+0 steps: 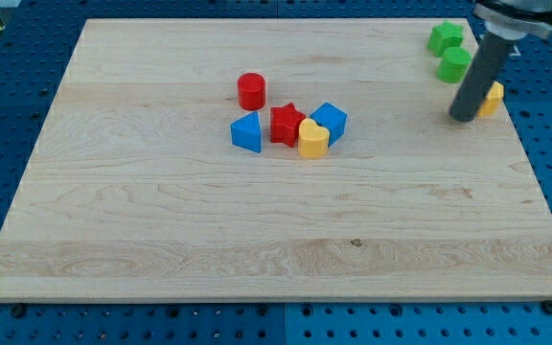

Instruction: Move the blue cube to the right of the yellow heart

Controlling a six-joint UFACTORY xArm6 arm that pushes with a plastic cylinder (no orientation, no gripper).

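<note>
The arm has no fingers, only a dark rod, and my tip [464,117] holds nothing; it stands on the wooden board [161,249] far to the view's right of the yellow heart [313,139], touching or almost touching a yellow block [493,99]. The blue cube [331,120] sits just to the upper right of the yellow heart, touching it. A red star [286,125] touches the heart's left side, with a blue wedge [247,132] further left and a red cylinder [251,91] above. Two green blocks [446,37] [454,64] lie above my tip.
</note>
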